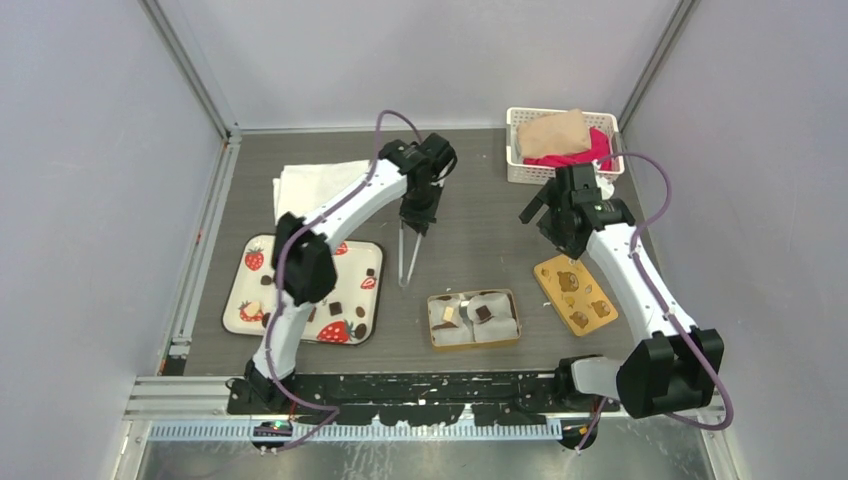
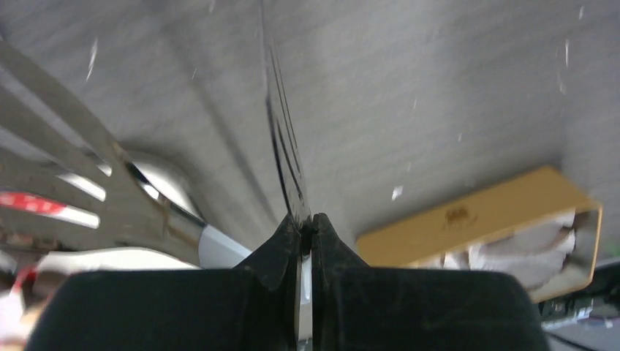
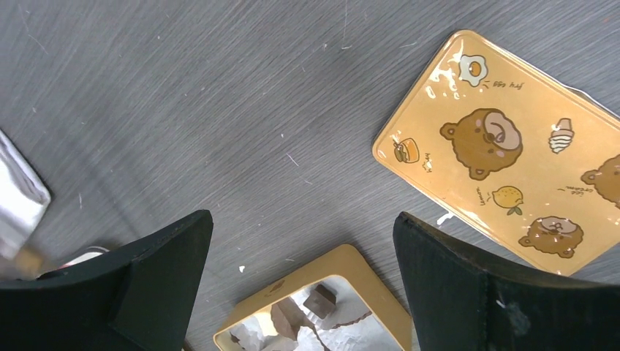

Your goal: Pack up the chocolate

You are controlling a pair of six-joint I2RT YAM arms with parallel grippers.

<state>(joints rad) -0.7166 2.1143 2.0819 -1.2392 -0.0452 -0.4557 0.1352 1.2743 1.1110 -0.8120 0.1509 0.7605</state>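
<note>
Small dark chocolates [image 1: 337,307] lie on a white strawberry-print plate [image 1: 250,300] at the left. A golden tin [image 1: 437,335] with white paper cups holds a dark chocolate [image 1: 482,313] and a paler one [image 1: 449,315]. My left gripper [image 1: 418,215] is shut on metal tongs [image 1: 408,262] that hang point-down between plate and tin. In the left wrist view the fingers [image 2: 289,241] pinch the tongs [image 2: 285,146], with the tin [image 2: 475,216] at the right. My right gripper [image 1: 540,212] is open and empty above the table. Its wrist view [image 3: 301,218] shows the tin [image 3: 343,267] with chocolates [image 3: 320,300].
The golden lid with bear drawings [image 1: 574,293] lies flat right of the tin and also shows in the right wrist view [image 3: 512,175]. A white basket [image 1: 515,150] with pink cloth stands at the back right. A folded white cloth [image 1: 320,185] lies behind the plate.
</note>
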